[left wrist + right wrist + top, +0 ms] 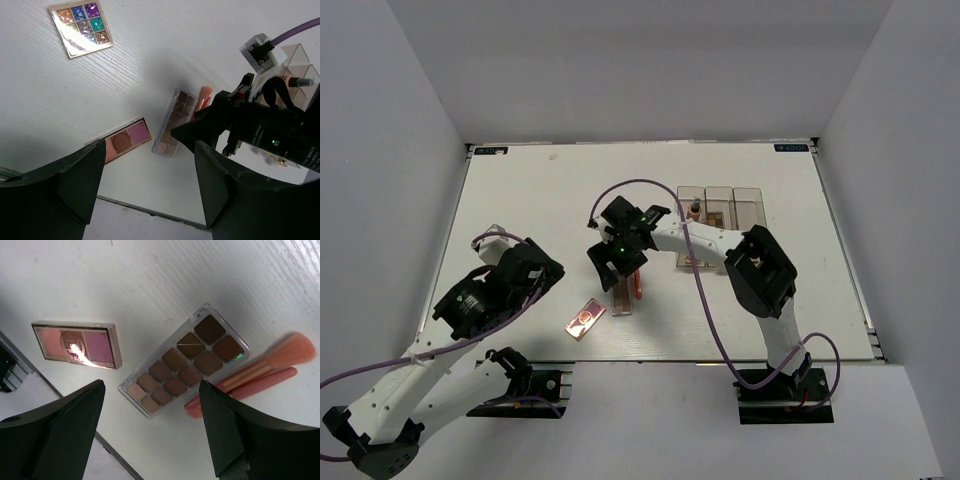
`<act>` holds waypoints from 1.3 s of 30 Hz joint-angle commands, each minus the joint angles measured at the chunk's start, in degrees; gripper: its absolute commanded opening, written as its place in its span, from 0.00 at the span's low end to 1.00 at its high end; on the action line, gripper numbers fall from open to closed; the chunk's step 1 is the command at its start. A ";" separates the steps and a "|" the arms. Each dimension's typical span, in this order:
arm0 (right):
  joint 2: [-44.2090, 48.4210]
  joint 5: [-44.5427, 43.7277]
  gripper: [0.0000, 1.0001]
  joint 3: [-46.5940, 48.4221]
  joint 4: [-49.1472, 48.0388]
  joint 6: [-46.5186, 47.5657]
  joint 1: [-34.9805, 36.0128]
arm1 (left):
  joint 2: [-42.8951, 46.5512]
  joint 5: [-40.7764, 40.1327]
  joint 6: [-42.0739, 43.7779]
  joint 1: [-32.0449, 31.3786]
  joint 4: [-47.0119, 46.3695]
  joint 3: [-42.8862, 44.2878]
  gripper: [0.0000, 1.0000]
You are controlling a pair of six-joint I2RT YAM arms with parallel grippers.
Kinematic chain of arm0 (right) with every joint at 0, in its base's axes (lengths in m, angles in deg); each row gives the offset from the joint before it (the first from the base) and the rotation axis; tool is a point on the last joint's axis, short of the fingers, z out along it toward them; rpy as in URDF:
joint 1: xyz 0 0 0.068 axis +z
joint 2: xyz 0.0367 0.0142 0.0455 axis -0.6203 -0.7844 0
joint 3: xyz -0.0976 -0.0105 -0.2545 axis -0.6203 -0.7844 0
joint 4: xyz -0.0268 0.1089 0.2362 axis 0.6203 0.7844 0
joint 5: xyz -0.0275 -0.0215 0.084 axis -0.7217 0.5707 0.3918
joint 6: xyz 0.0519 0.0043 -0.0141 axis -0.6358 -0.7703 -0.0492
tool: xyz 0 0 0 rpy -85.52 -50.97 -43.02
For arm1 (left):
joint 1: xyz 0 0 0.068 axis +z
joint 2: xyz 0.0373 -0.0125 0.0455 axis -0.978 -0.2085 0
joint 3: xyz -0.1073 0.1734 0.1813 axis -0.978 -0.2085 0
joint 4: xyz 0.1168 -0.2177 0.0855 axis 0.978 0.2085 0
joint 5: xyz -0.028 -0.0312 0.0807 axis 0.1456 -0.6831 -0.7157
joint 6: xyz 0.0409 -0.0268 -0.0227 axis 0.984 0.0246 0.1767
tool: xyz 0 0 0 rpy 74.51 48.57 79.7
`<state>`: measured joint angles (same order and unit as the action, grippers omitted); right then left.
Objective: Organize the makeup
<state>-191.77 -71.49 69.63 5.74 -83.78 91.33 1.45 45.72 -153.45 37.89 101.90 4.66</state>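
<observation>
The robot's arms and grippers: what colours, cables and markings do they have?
The left arm and right arm have white links, black joints and a purple cable each. The grippers' fingers are matt black wedges. A green light glows on the right wrist.

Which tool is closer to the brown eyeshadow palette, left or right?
Right. The right tool hovers directly above the brown eyeshadow palette; the left tool is farther off, beyond the blush palette.

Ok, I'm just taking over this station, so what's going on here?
It's a sorting job, and nothing is held right now. The right gripper hangs open over a brown eyeshadow palette, with a pink brush and pink stick beside it. The left gripper is also open. A blush palette and a glitter palette lie loose. The clear organizer stands farther back.
</observation>
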 commanded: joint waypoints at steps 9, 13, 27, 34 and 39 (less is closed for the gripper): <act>-1.77 -10.16 0.83 3.29 0.07 -7.07 2.03 | -0.01 -0.96 -1.48 0.17 1.03 0.41 0.82; -1.77 -13.32 0.84 3.20 0.51 -7.24 2.47 | -0.19 -1.05 -1.65 0.17 0.59 0.06 0.81; -5.46 -17.27 0.87 6.62 1.65 -9.09 3.52 | -0.10 -1.49 -2.01 0.17 1.64 0.85 0.82; -5.20 -19.66 0.87 5.84 1.74 -9.62 3.61 | 0.69 -1.66 -2.71 0.17 2.08 0.58 0.81; -5.47 -19.57 0.86 5.57 1.83 -9.53 3.78 | 0.87 -1.57 -2.88 0.17 1.91 0.14 0.82</act>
<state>-197.03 -89.83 74.04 6.99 -92.26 94.71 1.84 45.72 -155.42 37.89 103.10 4.66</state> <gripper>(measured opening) 0.863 0.813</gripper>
